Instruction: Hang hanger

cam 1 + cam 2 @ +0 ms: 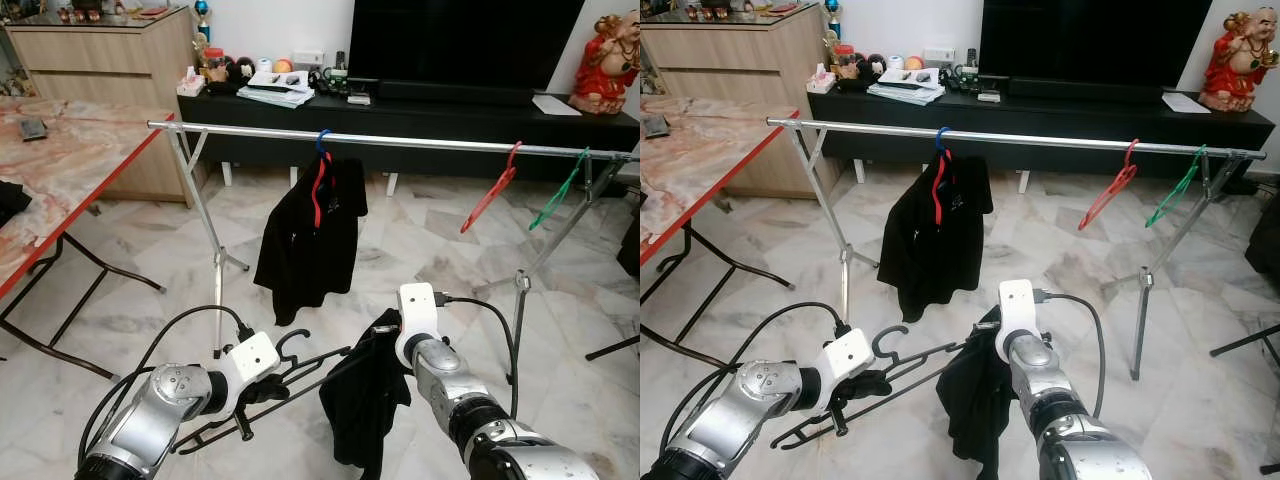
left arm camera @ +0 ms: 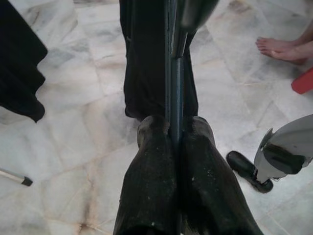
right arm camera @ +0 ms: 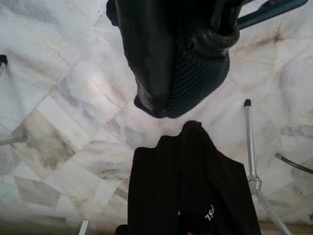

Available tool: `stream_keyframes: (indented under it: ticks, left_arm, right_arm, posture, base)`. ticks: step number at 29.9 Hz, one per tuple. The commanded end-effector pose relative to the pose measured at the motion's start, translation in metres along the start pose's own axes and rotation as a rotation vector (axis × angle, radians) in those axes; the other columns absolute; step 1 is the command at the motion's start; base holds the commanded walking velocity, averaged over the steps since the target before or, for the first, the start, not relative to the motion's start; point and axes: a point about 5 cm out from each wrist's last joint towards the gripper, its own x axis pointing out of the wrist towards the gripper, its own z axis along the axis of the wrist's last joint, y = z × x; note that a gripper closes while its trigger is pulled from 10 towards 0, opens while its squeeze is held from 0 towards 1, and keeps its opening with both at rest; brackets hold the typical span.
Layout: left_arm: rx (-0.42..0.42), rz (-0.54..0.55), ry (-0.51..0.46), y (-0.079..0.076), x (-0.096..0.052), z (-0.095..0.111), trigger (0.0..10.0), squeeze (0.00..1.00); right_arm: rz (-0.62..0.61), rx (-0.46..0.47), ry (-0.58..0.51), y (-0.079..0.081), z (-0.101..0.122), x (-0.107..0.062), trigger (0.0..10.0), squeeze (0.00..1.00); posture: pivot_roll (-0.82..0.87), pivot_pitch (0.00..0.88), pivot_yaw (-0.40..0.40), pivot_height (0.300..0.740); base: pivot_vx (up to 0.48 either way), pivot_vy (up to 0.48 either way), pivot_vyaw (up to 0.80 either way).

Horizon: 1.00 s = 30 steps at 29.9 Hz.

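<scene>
Hanger (image 1: 290, 375) with its black garment (image 1: 365, 400) sits low before the rail (image 1: 400, 141), my left hand (image 2: 175, 142) clamped on its bar, right hand (image 1: 385, 335) seemingly gripping cloth; I fear the garment slipping off as I lift.

Upside-down "PSL"-like letters, hung black shirt (image 3: 195, 196)

R end effector (image 3: 182, 93) pinching dark cloth (image 3: 195, 73); black shirt (image 3: 193, 186) beyond, over marble floor (image 3: 63, 98).
</scene>
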Motion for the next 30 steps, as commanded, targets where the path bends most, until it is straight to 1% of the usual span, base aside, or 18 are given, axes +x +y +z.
stream_keyframes:
  ticks: [1,5,7,9,11,12,17,20,21,23,24,27,30]
  left_arm:
    - [0.013,-0.018,-0.001,-0.002,-0.002,0.002,10.0,0.0]
    - [0.009,-0.008,0.007,-0.002,-0.002,0.001,10.0,0.0]
    - [-0.002,-0.008,0.015,-0.002,-0.001,0.0,10.0,0.0]
    - [-0.004,-0.007,0.016,-0.002,-0.001,0.0,10.0,0.0]
    - [-0.001,0.001,0.034,0.0,-0.001,-0.001,10.0,0.0]
    - [-0.001,0.001,0.034,0.0,-0.001,-0.001,10.0,0.0]
    - [-0.005,0.037,0.048,0.004,0.002,-0.002,10.0,0.0]
    - [-0.01,0.055,0.052,0.005,0.004,-0.002,10.0,0.0]
    - [-0.008,0.09,0.061,0.009,0.005,-0.003,10.0,0.0]
    - [-0.008,0.1,0.061,0.01,0.005,-0.003,10.0,0.0]
    - [-0.021,0.099,0.05,0.01,0.006,-0.003,10.0,0.0]
    - [-0.023,0.081,0.044,0.008,0.007,-0.001,10.0,0.0]
    - [-0.013,0.131,0.081,0.013,0.008,-0.003,10.0,0.0]
  right_arm:
    - [-0.019,-0.016,-0.042,-0.005,0.011,0.001,10.0,0.0]
    - [-0.024,0.014,-0.056,-0.006,0.016,0.001,10.0,0.0]
    - [0.004,0.005,-0.057,-0.002,0.017,0.001,10.0,0.0]
    - [0.009,0.004,-0.058,-0.001,0.018,0.001,10.0,0.0]
    - [0.052,0.005,-0.051,0.005,0.019,0.002,10.0,0.0]
    - [0.052,0.005,-0.051,0.005,0.019,0.002,10.0,0.0]
    - [0.143,0.04,-0.045,0.016,0.021,0.002,10.0,0.0]
    - [0.161,0.03,-0.044,0.017,0.02,0.002,10.0,0.0]
    - [0.152,0.046,-0.041,0.014,0.02,0.002,10.0,0.0]
    - [0.147,0.052,-0.04,0.013,0.02,0.002,10.0,0.0]
    - [0.147,0.052,-0.041,0.013,0.02,0.002,10.0,0.0]
    - [0.169,0.02,-0.044,0.015,0.019,0.002,10.0,0.0]
    - [0.144,0.057,-0.066,0.015,0.026,0.002,10.0,0.0]
  posture:
    - [0.16,0.0,-0.059,0.74]
    - [0.15,0.0,-0.056,0.74]
    - [0.15,0.0,-0.054,0.74]
    - [0.15,0.0,-0.054,0.74]
    - [0.16,0.0,-0.054,0.74]
    - [0.16,0.0,-0.054,0.74]
    - [0.15,0.0,-0.05,0.74]
    - [0.15,0.0,-0.05,0.74]
    - [0.14,0.0,-0.051,0.74]
    - [0.14,0.0,-0.05,0.74]
    - [0.14,0.0,-0.049,0.74]
    - [0.14,0.001,-0.048,0.74]
    - [0.14,0.001,-0.048,0.74]
  base:
    - [0.0,0.0,0.0]
    - [0.0,0.0,0.0]
    - [0.0,0.0,0.0]
    - [0.0,0.0,0.0]
    - [0.0,0.0,0.0]
    - [0.0,0.0,0.0]
    - [0.0,0.0,0.0]
    - [0.0,0.0,0.0]
    - [0.0,0.0,0.0]
    - [0.0,0.0,0.0]
    - [0.0,0.0,0.0]
    - [0.0,0.0,0.0]
    - [0.0,0.0,0.0]
